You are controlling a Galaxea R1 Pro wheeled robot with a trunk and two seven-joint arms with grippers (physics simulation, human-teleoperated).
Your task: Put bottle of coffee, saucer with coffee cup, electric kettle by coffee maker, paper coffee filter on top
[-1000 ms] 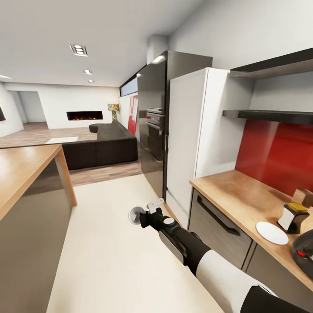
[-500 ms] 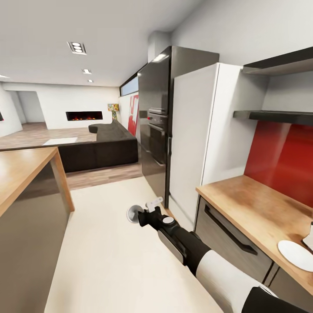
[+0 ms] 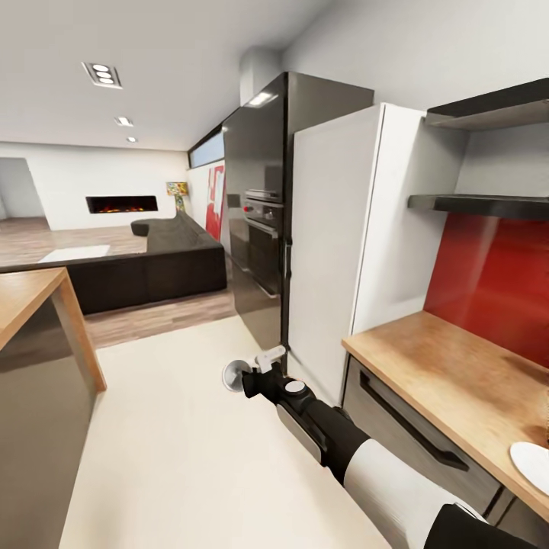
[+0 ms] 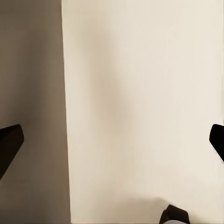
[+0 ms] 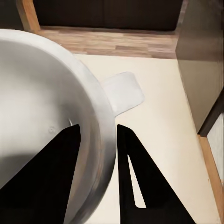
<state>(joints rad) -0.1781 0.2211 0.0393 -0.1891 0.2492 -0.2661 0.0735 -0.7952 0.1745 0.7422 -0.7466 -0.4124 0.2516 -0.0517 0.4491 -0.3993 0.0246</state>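
My right gripper (image 3: pixel 255 379) is held out low over the floor, shut on a white coffee cup (image 3: pixel 235 375). In the right wrist view the cup (image 5: pixel 42 93) looms large, its wall pinched between the two dark fingers of the gripper (image 5: pixel 98 128), and its handle (image 5: pixel 122 92) points away. A white saucer (image 3: pixel 532 465) lies on the wooden countertop (image 3: pixel 427 374) at the picture's right edge. My left gripper (image 4: pixel 112 142) is open, its fingers far apart above pale floor. The coffee maker, kettle, coffee bottle and filter are out of view.
A white fridge (image 3: pixel 335 229) and a black oven tower (image 3: pixel 255 221) stand beyond the countertop. Dark wall shelves (image 3: pixel 480 202) hang over a red backsplash. A wooden island (image 3: pixel 23 305) stands at the left, across a pale floor aisle. A dark sofa (image 3: pixel 152 267) sits further back.
The camera has moved, so the counter's appliances slid out past the right edge and the saucer now sits at that edge. My right arm still holds the cup in the same pose.
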